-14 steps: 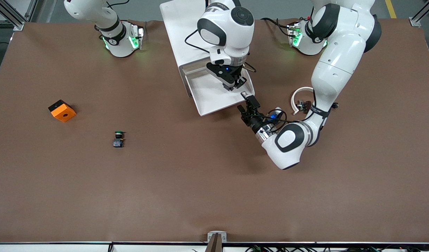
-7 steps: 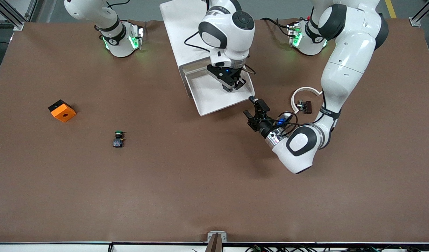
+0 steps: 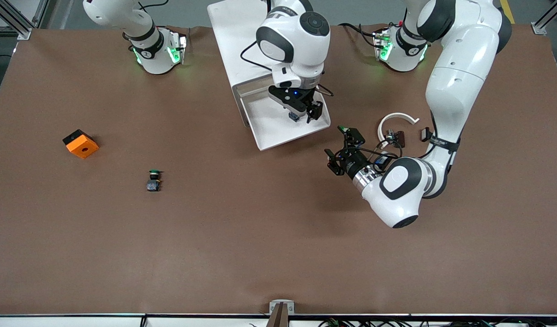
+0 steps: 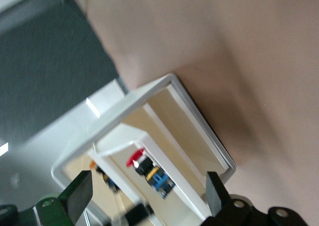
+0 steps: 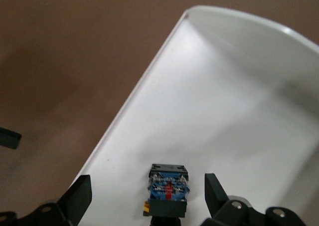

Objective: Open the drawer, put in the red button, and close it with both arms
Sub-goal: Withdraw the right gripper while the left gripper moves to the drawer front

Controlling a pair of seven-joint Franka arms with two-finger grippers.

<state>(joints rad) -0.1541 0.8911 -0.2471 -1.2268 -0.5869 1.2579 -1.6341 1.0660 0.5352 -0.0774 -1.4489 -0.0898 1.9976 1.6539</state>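
The white cabinet stands between the arm bases, with one drawer pulled out toward the front camera. The red button lies in the drawer. My right gripper is over the drawer, open, with the button lying on the drawer floor between its fingers. My left gripper is open and empty over the table, off the drawer's corner toward the left arm's end. The left wrist view looks into the drawer and shows the red button.
A green-capped button and an orange block lie toward the right arm's end of the table. A white ring piece and small dark parts lie beside the left arm.
My right gripper has opened and the red button now lies in the drawer. My left gripper has drawn back from the drawer's corner, toward the front camera and the left arm's end.
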